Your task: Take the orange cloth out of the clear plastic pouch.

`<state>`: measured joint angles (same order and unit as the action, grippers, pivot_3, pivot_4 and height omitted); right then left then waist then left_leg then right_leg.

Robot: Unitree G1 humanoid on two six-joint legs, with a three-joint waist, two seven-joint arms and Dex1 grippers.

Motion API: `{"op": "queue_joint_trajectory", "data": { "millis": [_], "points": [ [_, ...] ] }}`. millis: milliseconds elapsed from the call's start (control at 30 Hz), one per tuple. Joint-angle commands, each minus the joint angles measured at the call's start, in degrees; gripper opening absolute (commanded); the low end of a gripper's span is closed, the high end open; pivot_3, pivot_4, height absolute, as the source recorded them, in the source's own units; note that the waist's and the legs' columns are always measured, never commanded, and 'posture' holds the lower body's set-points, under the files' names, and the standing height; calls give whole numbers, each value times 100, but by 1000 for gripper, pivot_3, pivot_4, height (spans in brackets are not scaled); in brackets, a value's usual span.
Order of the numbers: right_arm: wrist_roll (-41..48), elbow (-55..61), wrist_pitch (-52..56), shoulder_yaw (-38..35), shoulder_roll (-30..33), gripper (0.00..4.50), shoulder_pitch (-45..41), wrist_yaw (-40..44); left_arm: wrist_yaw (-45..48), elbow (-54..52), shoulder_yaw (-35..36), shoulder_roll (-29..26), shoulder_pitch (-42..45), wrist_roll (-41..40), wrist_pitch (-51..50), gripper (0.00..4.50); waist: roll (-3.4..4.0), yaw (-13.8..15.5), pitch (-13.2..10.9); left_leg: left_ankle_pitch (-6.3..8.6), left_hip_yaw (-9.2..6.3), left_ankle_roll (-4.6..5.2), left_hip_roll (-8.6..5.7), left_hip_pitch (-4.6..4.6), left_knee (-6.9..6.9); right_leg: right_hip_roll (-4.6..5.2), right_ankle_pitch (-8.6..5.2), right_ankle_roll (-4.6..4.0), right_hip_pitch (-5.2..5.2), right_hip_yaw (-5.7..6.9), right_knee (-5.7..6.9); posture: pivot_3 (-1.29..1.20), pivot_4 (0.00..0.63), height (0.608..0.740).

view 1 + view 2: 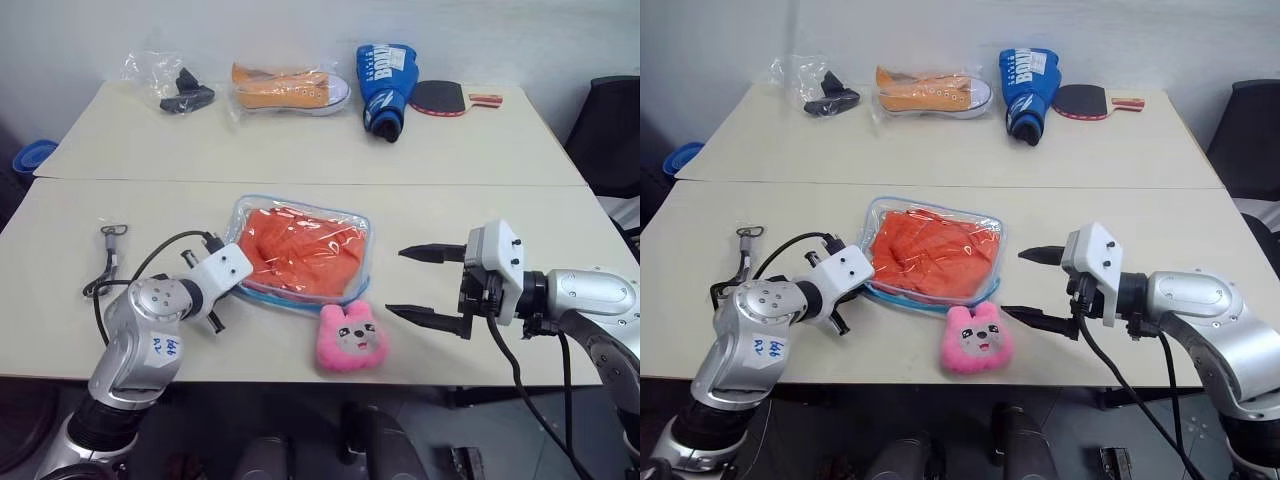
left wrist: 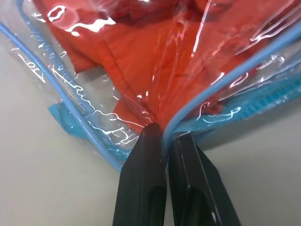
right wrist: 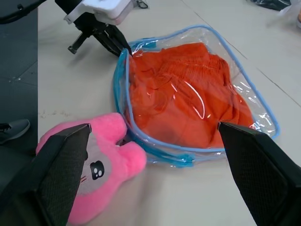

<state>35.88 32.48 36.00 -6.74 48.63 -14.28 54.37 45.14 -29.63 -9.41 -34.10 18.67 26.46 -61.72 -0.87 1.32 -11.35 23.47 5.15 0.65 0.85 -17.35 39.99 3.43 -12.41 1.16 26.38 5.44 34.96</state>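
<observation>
The clear plastic pouch (image 1: 243,212) with light blue trim lies flat at the table's middle, and the orange cloth (image 1: 300,250) is folded inside it. My left gripper (image 3: 125,48) is at the pouch's near-left corner. In the left wrist view its black fingers (image 2: 146,165) are shut on the pouch's blue-trimmed edge (image 2: 202,99), with orange cloth (image 2: 141,61) right behind the plastic. My right gripper (image 1: 430,285) hovers open to the right of the pouch, pointing left at it, with nothing between its fingers.
A pink plush toy (image 1: 352,338) sits just in front of the pouch. Along the far table lie a clear bag with a black item (image 1: 180,92), an orange sneaker (image 1: 290,90), a blue glove (image 1: 388,78) and a paddle (image 1: 440,97). A strap with a clip (image 1: 110,245) lies at the left.
</observation>
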Motion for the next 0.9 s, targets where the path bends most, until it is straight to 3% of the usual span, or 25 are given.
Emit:
{"op": "queue_joint_trajectory", "data": {
  "millis": [33,100,200,400,533,700,800,900],
  "points": [
    [13,75,-106,-112,90,4500,28,31,-352,151,-102,114,45,-36,-400,176,0,2,0,0,0,0,0,1,0,1,0,0,0,-1,1,0,150,740],
    [-19,102,-103,-157,118,4500,123,24,-433,186,-83,144,100,-152,-431,176,0,8,0,-1,0,-1,0,3,0,1,0,0,0,-2,4,0,150,740],
    [-18,215,-95,-257,162,4500,365,21,-398,161,-25,18,172,-372,-345,831,-1,13,0,-1,0,-1,0,3,0,4,0,0,1,-2,3,0,150,740],
    [-31,494,-105,-435,182,4500,906,-80,-367,175,91,-325,168,-763,-124,2592,-1,7,1,0,0,-3,1,3,-1,3,-1,-2,3,-2,2,0,150,740],
    [51,639,-77,-565,190,4500,1161,-111,-204,88,572,-314,249,-1338,-7,3830,-1,7,0,1,0,-4,2,2,0,3,-1,-2,4,-2,2,0,150,740],
    [-16,615,-131,-617,251,4500,1308,-73,596,22,1596,-813,134,-2407,465,3830,-2,-8,0,-1,-1,-7,3,3,1,2,-1,-2,14,2,0,0,150,740],
    [-7,544,-152,-643,297,4500,1278,-20,1711,-23,2349,-1228,154,-3579,1051,3830,-2,-12,-1,2,0,-15,7,3,1,-1,-5,-9,19,5,1,0,150,740],
    [-34,456,-179,-660,376,4500,1212,54,2835,-155,2539,-1809,334,-4755,1040,3830,-2,-7,0,2,-2,-19,7,9,6,0,-6,-11,20,13,0,0,150,740]
  ]
}}
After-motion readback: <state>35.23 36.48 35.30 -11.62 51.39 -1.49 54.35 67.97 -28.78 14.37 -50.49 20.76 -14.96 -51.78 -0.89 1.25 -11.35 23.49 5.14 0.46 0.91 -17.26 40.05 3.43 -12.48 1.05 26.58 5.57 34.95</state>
